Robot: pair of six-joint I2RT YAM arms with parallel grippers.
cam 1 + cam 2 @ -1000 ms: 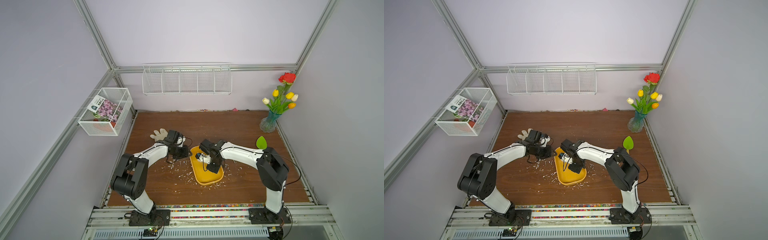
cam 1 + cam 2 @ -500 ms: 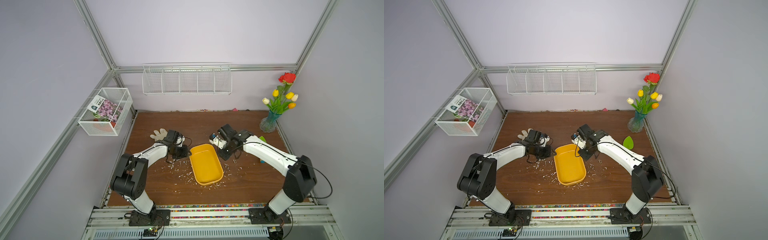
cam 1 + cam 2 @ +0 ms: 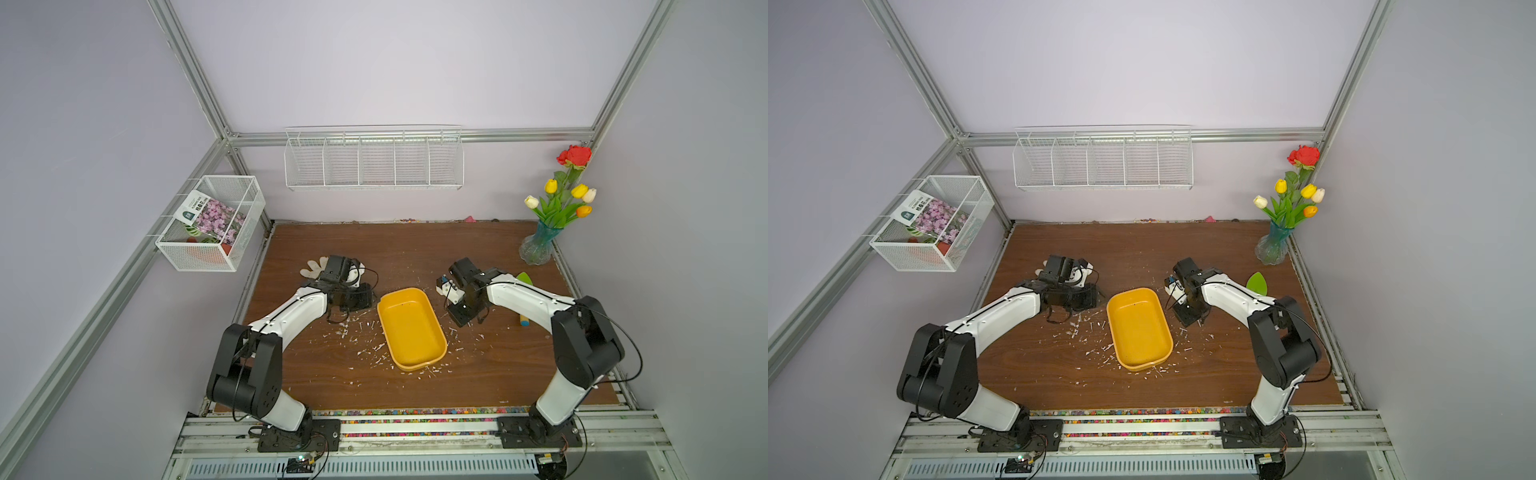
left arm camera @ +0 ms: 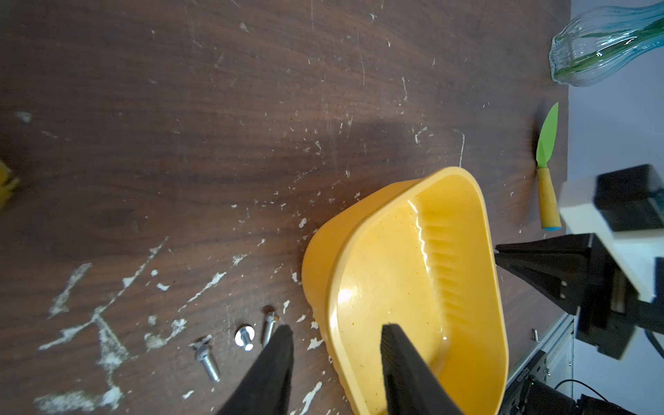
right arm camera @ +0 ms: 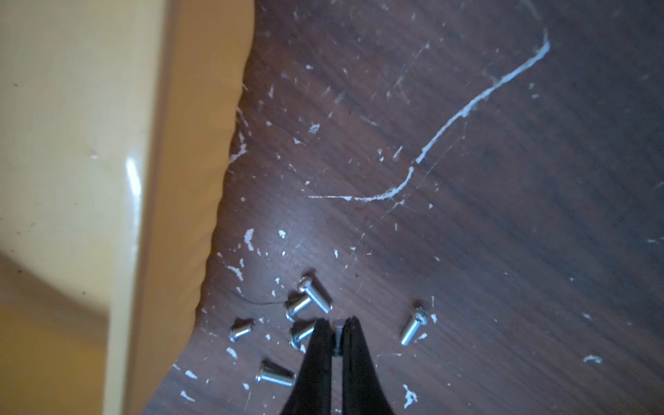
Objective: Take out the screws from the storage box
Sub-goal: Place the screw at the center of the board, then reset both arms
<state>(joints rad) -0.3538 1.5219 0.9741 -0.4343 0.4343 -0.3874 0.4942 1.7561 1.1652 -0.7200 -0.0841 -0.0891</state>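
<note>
Twin high views over whole table (image 3: pixel 415 249); close wrist views, both with storage box (image 4: pixel 323 251) rim.

Lilac walls (image 3: pixel 374 62), scratched brown wooden tabletop (image 3: pixel 415 249)

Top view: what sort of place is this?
Likely a robot test booth, not a home: two robot arms bolted to a rail, a metal frame round bare walls, and props like a vase of flowers.

glove (image 3: pixel 311 271) half hidden behind left arm (image 3: pixel 291 316); storage box (image 5: pixel 187 161) blurred, cut off
</note>
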